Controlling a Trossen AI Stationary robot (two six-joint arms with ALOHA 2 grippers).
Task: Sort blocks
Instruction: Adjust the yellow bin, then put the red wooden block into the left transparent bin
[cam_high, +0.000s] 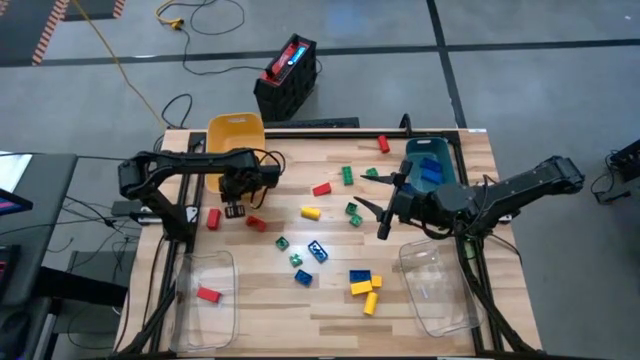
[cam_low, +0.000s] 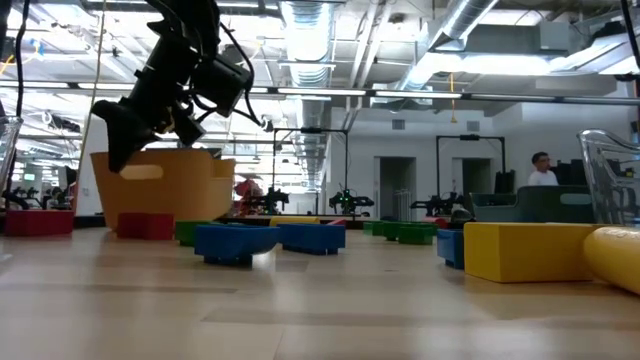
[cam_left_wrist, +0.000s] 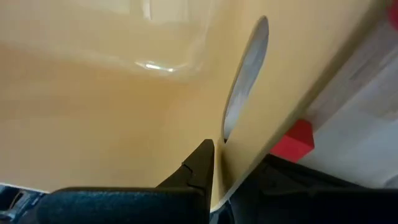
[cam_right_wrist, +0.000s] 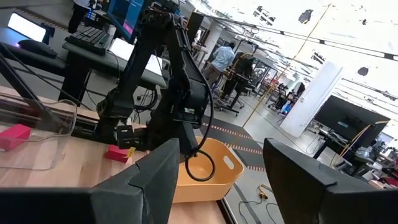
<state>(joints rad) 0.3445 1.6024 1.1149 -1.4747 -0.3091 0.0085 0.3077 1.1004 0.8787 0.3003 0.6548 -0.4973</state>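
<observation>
From up here I see a clear plastic bin (cam_high: 205, 290) at the near left of the wooden desk (cam_high: 330, 300), with one red studded brick (cam_high: 208, 294) lying in it. My left end effector (cam_high: 235, 209) hangs above the desk just in front of the yellow plastic bin (cam_high: 236, 133) at the far left; its fingers are closed on the bin's rim. Two more red bricks (cam_high: 213, 218) lie on the desk close beside it. The rest of the small studded plastic blocks (cam_high: 316, 251), red, yellow, green and blue, lie scattered over the middle of the desk, with a yellow cluster (cam_high: 366, 290) toward the near edge. My right end effector (cam_high: 380, 203) hovers right of centre, fingers apart and empty, pointing left toward the blocks. Behind it at the far right stands a teal plastic bin (cam_high: 430, 160) holding blue bricks (cam_high: 430, 174), and a second clear bin (cam_high: 436, 286) sits at the near right.
</observation>
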